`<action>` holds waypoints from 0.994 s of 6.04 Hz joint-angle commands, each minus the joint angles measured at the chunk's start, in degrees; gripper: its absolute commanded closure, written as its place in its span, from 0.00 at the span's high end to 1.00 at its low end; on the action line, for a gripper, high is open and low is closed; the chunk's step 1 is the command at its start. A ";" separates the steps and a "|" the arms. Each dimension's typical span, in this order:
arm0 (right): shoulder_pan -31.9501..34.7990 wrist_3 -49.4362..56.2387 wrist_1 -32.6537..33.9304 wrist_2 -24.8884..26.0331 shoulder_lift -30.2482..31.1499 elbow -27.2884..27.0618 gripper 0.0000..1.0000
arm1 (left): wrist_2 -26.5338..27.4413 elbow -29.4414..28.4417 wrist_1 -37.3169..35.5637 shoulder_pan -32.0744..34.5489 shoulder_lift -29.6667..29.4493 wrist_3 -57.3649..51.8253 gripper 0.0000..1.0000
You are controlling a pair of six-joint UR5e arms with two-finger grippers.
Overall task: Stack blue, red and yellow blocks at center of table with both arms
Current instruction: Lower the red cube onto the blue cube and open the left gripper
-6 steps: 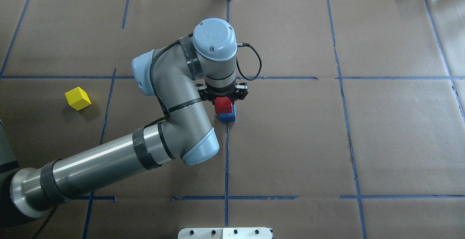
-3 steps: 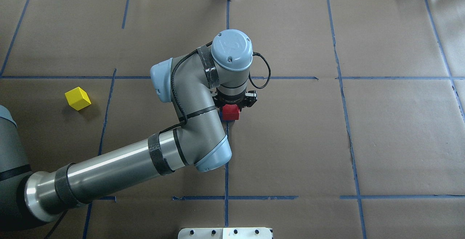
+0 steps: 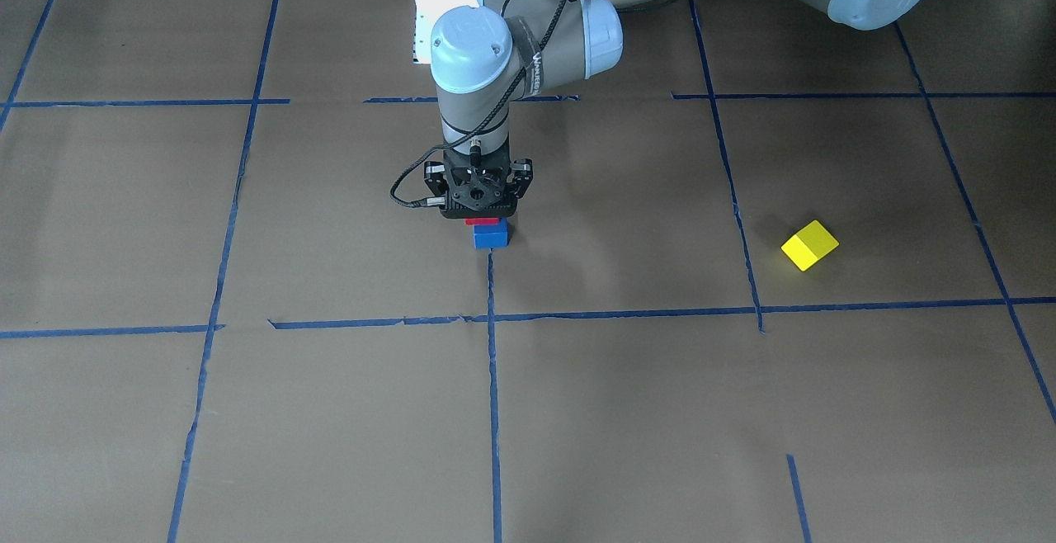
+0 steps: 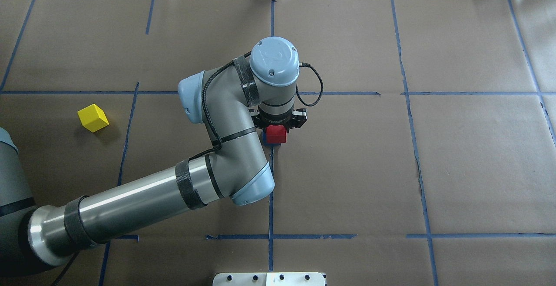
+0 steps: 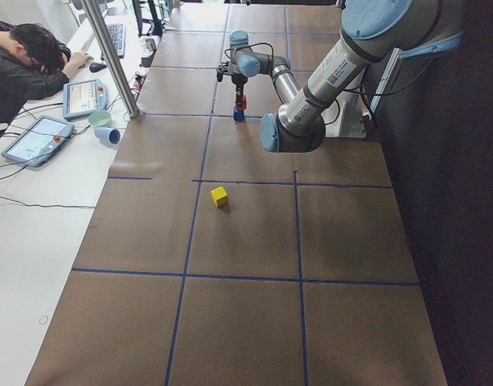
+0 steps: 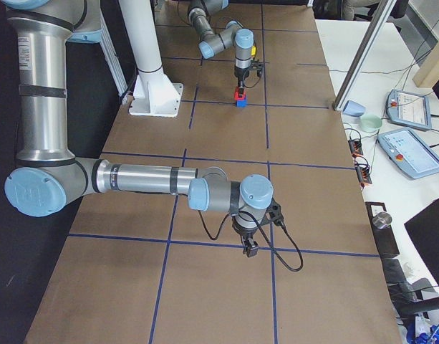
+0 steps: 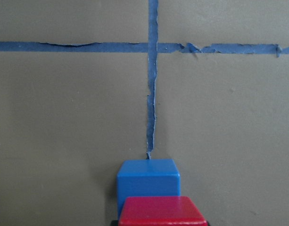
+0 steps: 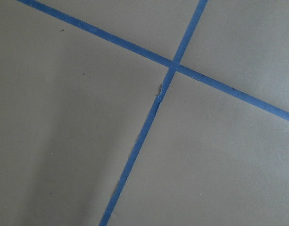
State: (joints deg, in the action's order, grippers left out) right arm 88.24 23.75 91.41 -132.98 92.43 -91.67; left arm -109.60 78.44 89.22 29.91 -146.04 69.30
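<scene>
I log: table cover (image 4: 478,168), matt brown paper; tape lines (image 7: 152,94), blue, rough torn edges; red block (image 7: 162,212), blue block (image 7: 148,181), yellow block (image 4: 93,118), smooth, faint sheen; left arm (image 4: 130,207), shiny metal tube, grey-blue plastic caps.

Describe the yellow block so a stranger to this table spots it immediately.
On the brown-paper table gridded with blue tape, the left arm reaches to the centre, where a red block is over a blue block. Out on the robot's left of that pair, the yellow block lies alone on bare paper. It is the only yellow thing, askew to the tape lines, touching nothing.
</scene>
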 commanded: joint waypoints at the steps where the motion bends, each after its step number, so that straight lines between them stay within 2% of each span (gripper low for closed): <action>1: 0.00 -0.02 0.00 0.00 -0.05 0.00 1.00 | 0.09 -0.13 0.95 0.15 0.49 0.14 0.06; 4: 0.00 -0.02 0.00 0.00 -0.14 0.00 1.00 | 1.05 -0.13 0.95 0.24 1.01 0.05 0.09; 5: 0.00 -0.02 0.00 0.00 -0.14 0.00 1.00 | 1.23 -0.13 1.04 0.33 1.02 -0.04 0.27; 6: 0.00 -0.02 0.00 0.00 -0.14 0.00 1.00 | 1.23 -0.13 1.82 0.33 1.10 -0.30 0.68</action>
State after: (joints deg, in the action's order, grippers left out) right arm 88.24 23.73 91.41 -132.98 92.29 -91.67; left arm -108.42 78.31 90.47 30.21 -145.01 69.20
